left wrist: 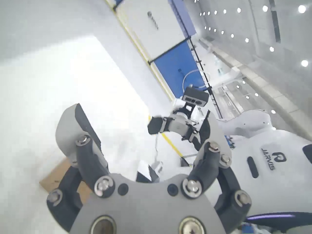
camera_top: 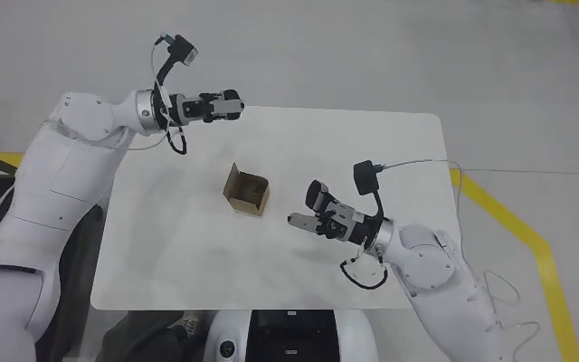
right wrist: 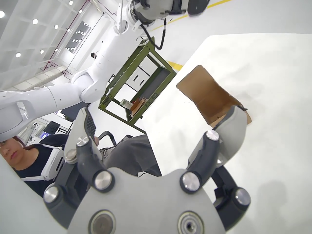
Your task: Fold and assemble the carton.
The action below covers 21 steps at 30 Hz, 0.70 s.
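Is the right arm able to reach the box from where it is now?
Probably yes. The right tool is open and sits close beside the box, with only bare table between them.

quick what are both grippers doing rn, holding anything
Left gripper: jaws open, holding nothing.
Right gripper: jaws open, holding nothing, clear of the carton.
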{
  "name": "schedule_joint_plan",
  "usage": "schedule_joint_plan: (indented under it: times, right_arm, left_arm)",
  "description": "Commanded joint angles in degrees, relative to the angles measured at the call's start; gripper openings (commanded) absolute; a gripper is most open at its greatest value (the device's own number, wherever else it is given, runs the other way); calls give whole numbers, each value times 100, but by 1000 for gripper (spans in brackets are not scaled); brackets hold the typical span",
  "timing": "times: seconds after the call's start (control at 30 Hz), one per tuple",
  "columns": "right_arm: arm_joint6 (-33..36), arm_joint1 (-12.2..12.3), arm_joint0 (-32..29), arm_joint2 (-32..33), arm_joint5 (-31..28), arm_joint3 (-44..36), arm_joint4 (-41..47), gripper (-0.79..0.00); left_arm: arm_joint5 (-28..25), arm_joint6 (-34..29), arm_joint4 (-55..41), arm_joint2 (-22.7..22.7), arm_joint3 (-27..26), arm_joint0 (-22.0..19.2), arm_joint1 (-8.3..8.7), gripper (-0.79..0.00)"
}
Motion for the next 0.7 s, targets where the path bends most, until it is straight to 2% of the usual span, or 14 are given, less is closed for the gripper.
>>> schedule_joint_plan:
  times: [0.0, 0.3, 0.47, 0.67]
  right_arm:
    - [0, -13, 97, -100, 59, 67, -27, 0]
    - [-27, -72, 540, -487, 272, 346, -227, 0]
    - [-341, -140, 769, -819, 658, 503, -890, 0]
    - [-710, -246, 1000, -1345, 1093, 647, -1769, 0]
  left_arm:
    - [-562, 249, 415, -140, 159, 111, 28, 0]
    - [-1665, 957, 1824, -601, 978, 393, 128, 0]
    - [-2039, 1203, 2373, -798, 1460, 457, 177, 0]
    - [-2388, 1245, 2494, -948, 1809, 468, 226, 0]
